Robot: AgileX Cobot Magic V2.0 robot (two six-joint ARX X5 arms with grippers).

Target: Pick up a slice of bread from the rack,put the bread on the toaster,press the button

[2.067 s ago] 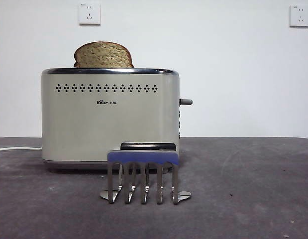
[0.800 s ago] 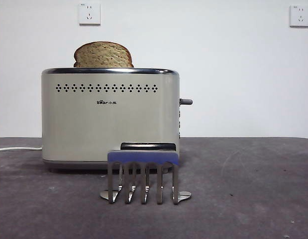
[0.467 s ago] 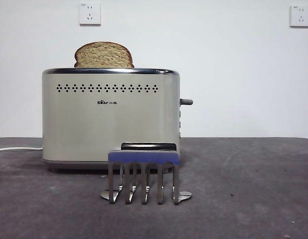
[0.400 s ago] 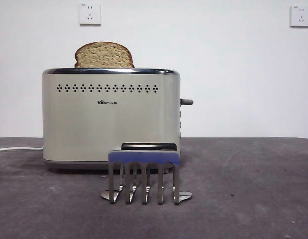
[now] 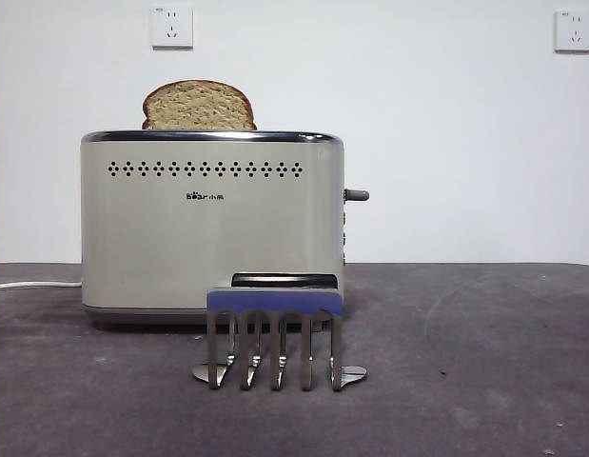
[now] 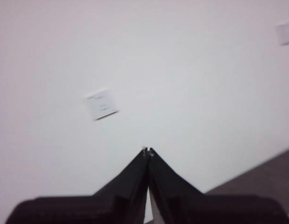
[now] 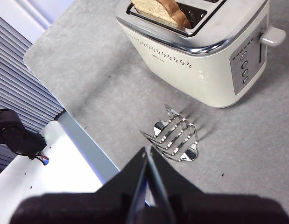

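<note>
Nothing has really moved: slice of bread [image 5: 198, 105] stays in the toaster [image 5: 212, 228] slot, rack [image 5: 275, 338] empty before it on the desk [image 5: 484, 362]. Both grippers, left [image 6: 147, 150] and right [image 7: 147, 149], hang high, fingers together; the lever [image 5: 356, 195] seems unpressed.

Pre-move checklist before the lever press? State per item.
1. Slice of bread in the toaster slot: ok, its top sticks out.
2. Rack without bread: ok.
3. Lever up: ok, not yet pressed.
4. Right gripper shut, holding nothing, high above the rack: ok.
5. Left gripper shut, facing the wall: ok.
6. Toaster plugged in: cannot tell.
</note>
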